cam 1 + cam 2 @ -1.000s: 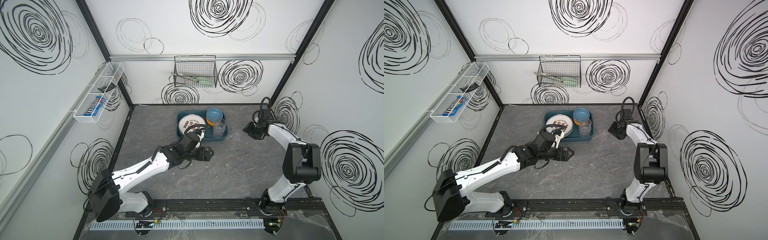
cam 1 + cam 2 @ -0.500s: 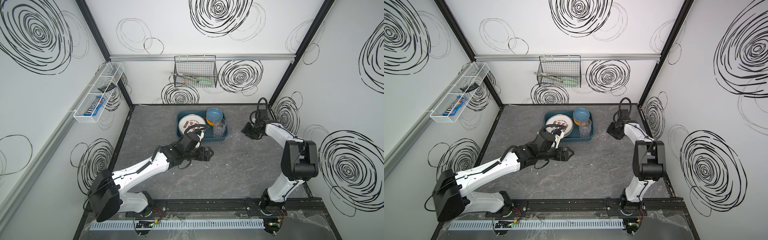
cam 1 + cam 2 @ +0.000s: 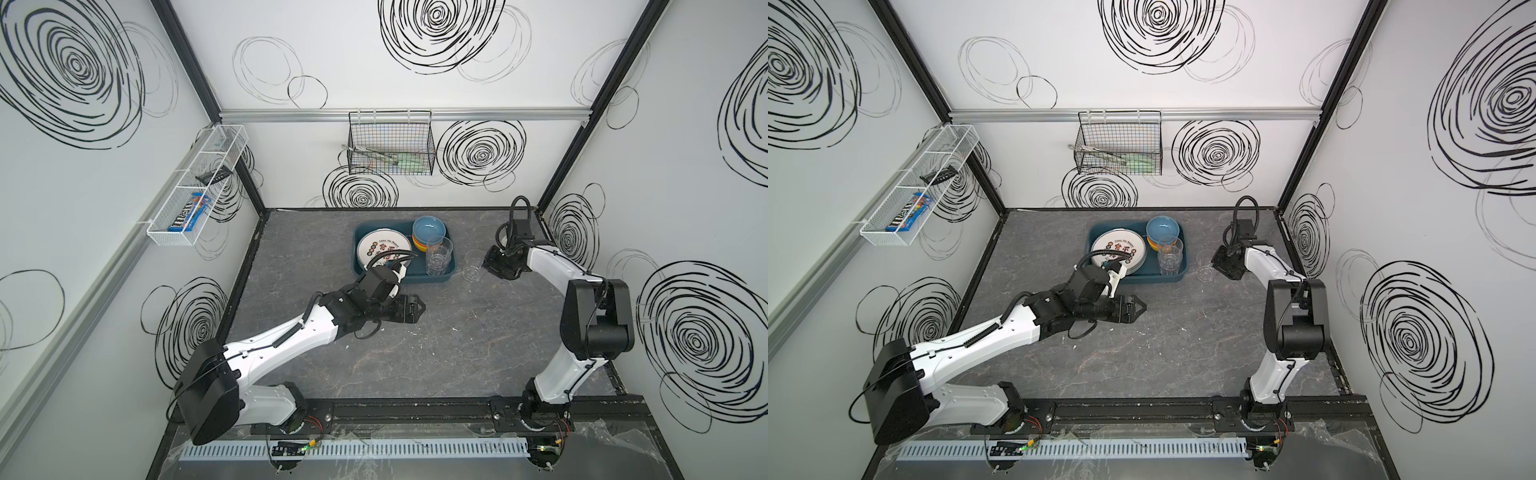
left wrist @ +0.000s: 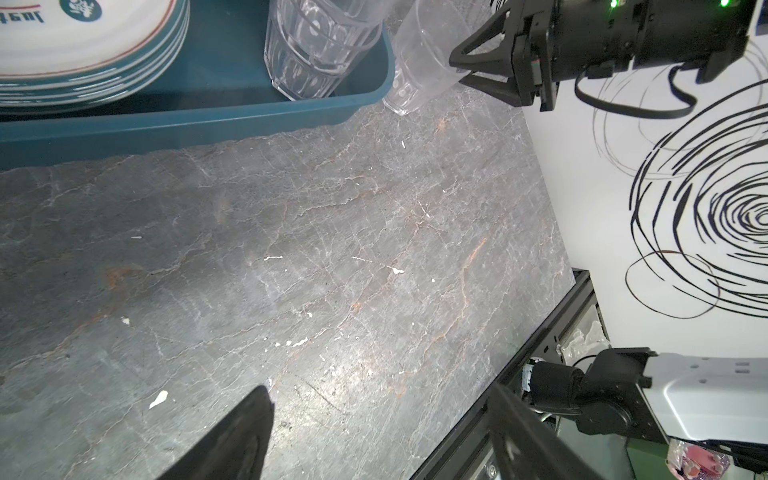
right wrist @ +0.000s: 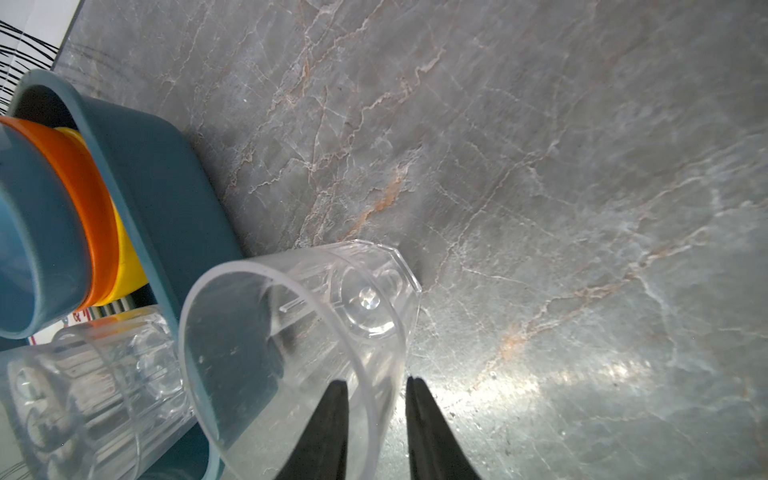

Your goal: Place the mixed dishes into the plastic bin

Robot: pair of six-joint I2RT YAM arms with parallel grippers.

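The plastic bin [image 3: 358,255] [image 3: 1093,245] sits at the back middle of the table. It holds white plates [image 3: 380,248], stacked bowls with a blue one on top [image 3: 429,228] and stacked clear tumblers [image 3: 439,257]. One more clear tumbler [image 3: 471,271] [image 5: 311,316] stands on the table just right of the bin. My right gripper [image 3: 484,264] [image 5: 376,380] straddles its rim wall, one finger inside and one outside. The jaws are narrow, with a slim gap still showing. My left gripper [image 3: 422,309] [image 4: 380,390] hovers open and empty over bare table in front of the bin.
A black wire basket [image 3: 390,147] hangs on the back wall. A white wire tray [image 3: 195,187] is mounted on the left wall. The enclosure walls stand close behind my right arm [image 3: 557,270]. A black rail [image 3: 415,409] runs along the table's front edge.
My right gripper has shifted left to the loose tumbler and its jaws have narrowed around the rim. The left arm has stayed put.
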